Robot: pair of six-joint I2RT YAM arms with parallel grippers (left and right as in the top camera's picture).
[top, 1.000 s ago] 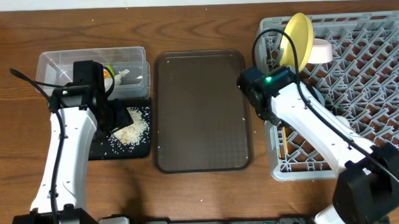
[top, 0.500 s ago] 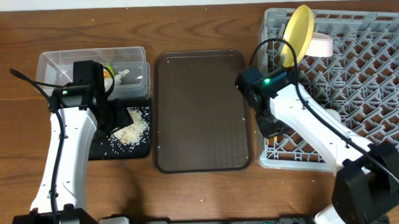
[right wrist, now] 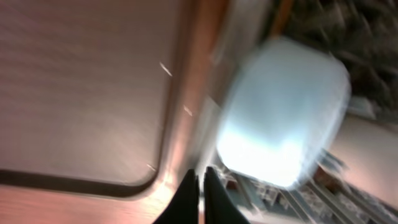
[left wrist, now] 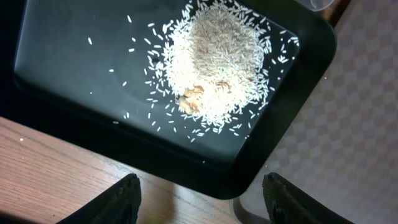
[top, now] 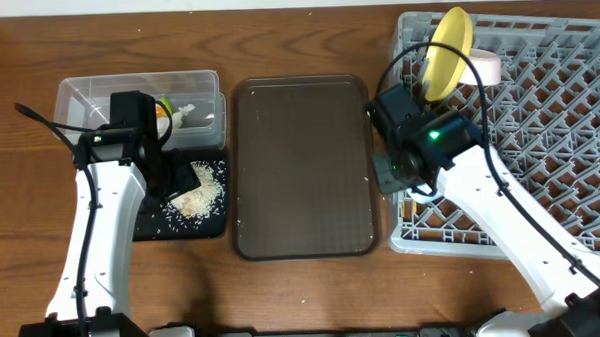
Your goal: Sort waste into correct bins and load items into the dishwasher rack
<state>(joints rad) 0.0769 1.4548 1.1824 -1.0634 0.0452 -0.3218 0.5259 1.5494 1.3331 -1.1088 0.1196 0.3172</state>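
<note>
My left gripper [top: 180, 179] hangs open and empty over the black tray [top: 150, 222], which holds a pile of rice grains [top: 199, 192]. The left wrist view shows the rice [left wrist: 214, 68] on the tray [left wrist: 62, 74] beyond my spread gripper [left wrist: 199, 186]. The clear tub [top: 77, 96] holds the orange-green wrapper [top: 163, 108] and a white scrap [top: 185, 114]. The grey rack [top: 558, 99] holds the upright yellow plate [top: 446, 38] and a pale cup [top: 485, 70]. My right gripper [top: 391, 173] is shut at the rack's left edge. Its blurred wrist view shows the gripper [right wrist: 202, 180] before a light blue bowl [right wrist: 283, 112]. Chopsticks and white bowl are partly in view.
The large brown serving tray [top: 300, 168] lies between the bins and the rack, with a few stray grains near its right rim; it also shows in the right wrist view [right wrist: 81, 81]. My right arm lies across the rack's front left part.
The rack slid a little left and back, with the plate on it. My right gripper moved from the rack's left front to its left edge. The left arm has not moved.
</note>
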